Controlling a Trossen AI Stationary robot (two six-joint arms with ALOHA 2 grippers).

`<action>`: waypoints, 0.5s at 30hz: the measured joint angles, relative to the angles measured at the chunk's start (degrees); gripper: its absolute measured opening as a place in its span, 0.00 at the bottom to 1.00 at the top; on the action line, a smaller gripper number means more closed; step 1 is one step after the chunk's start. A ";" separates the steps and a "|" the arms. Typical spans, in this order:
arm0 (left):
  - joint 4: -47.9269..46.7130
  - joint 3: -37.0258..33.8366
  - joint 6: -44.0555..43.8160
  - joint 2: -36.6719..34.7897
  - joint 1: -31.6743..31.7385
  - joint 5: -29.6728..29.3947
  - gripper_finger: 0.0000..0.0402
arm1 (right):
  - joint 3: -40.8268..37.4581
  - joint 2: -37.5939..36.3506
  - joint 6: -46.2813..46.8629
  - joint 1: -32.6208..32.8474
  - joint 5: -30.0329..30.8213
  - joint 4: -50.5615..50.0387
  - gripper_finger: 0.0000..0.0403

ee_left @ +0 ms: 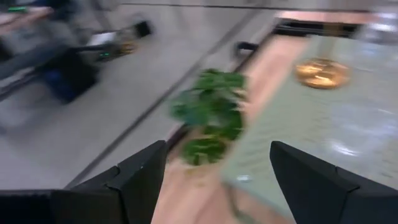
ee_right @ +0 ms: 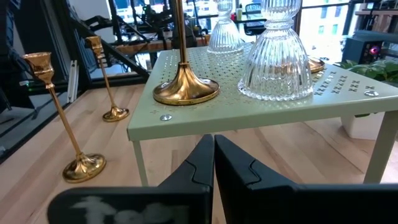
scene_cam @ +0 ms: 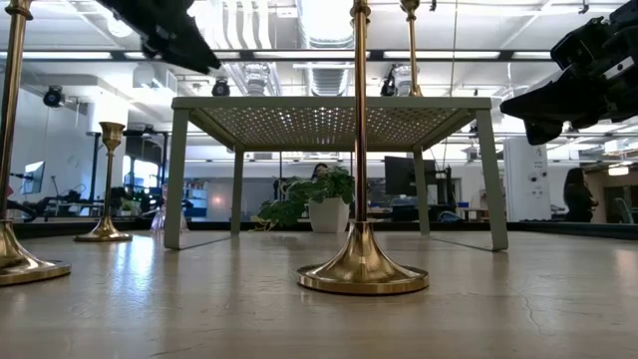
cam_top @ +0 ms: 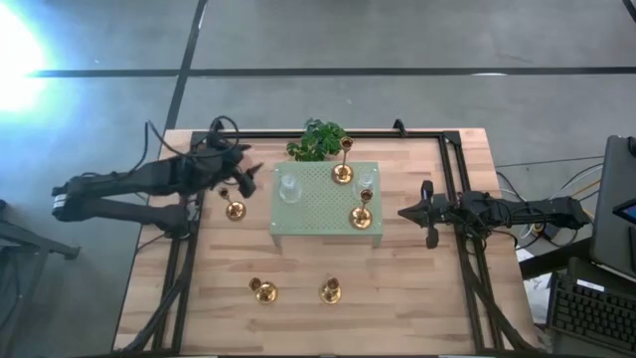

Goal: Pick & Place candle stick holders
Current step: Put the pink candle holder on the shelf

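Two gold holders (cam_top: 343, 174) (cam_top: 361, 217) and two clear glass holders (cam_top: 289, 189) (cam_top: 366, 181) stand by their bases on the pale green stand (cam_top: 318, 231). Three more gold holders stand on the table, one left of the stand (cam_top: 235, 210) and two near the front edge (cam_top: 263, 290) (cam_top: 330, 291). I see no pink holder. My left gripper (cam_top: 251, 177) is open and empty, raised beside the stand's left edge; its wrist view (ee_left: 217, 180) looks past the plant (ee_left: 211, 115). My right gripper (cam_top: 405, 211) is shut and empty, right of the stand, pointing at it (ee_right: 213, 155).
A leafy green plant (cam_top: 316, 141) stands at the stand's far edge. Black rails run along the table's left (cam_top: 189, 249), far and right (cam_top: 467, 268) sides. In the right wrist view a gold base (ee_right: 185, 90) and a ribbed glass holder (ee_right: 277, 68) stand close to the stand's near corner.
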 joint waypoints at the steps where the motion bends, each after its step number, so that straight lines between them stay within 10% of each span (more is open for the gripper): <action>1: -0.67 -0.02 -1.38 -0.51 0.02 -2.67 0.73 | 0.00 0.00 0.00 0.00 0.01 0.01 0.02; 9: -14.42 -0.29 -14.96 -0.32 0.98 -24.13 0.73 | 0.00 0.00 0.00 0.00 0.01 0.00 0.02; 15: -20.23 -0.49 -23.57 2.72 5.89 -24.92 0.73 | 0.00 0.00 0.00 0.00 0.01 0.00 0.02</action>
